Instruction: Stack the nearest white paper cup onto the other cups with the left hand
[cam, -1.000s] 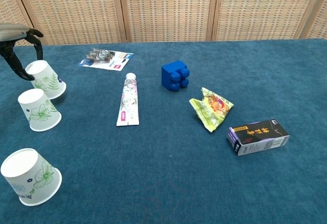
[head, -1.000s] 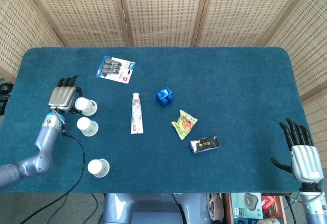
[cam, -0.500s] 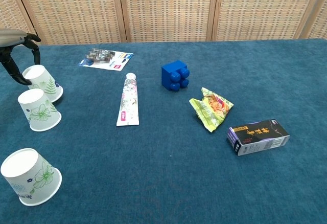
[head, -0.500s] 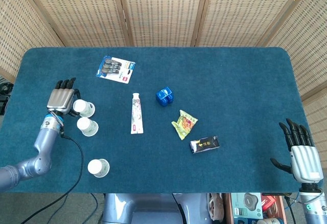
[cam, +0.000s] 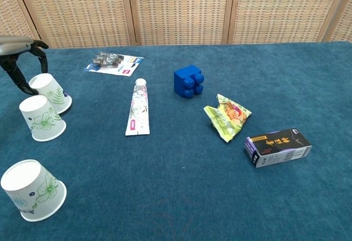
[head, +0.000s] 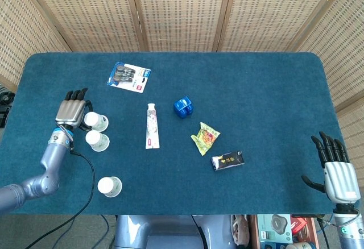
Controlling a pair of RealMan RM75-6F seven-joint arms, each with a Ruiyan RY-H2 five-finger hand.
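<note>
Overhead, a table (head: 273,78) covered in dark teal carpet-like cloth fills the view, backed by a folding screen (head: 182,10) of woven cane panels in pale wooden frames. Near the table's left edge, the left hand (head: 70,111) hangs beside the farthest cup (head: 95,120), its dark fingers curved around the cup's left side; the chest view shows the cup tilted, but whether the hand really grips it or only touches it cannot be told. Just in front of that cup stands the middle cup (head: 97,141), upside down. The nearest white paper cup (head: 109,186) sits alone, also inverted, close to the front left corner and well apart from the other two. Toward the back edge lies a blister pack (head: 128,77). A toothpaste tube (head: 151,125) lies lengthwise left of the table's centre, with a blue building block (head: 183,106) to its right. Nearer the front lie a crumpled green snack packet (head: 205,137) and, just in front of it to the right, a small dark box (head: 228,160) on its side. Off the table's front right corner, the right hand (head: 335,171) is held with fingers straight and spread, holding nothing.
</note>
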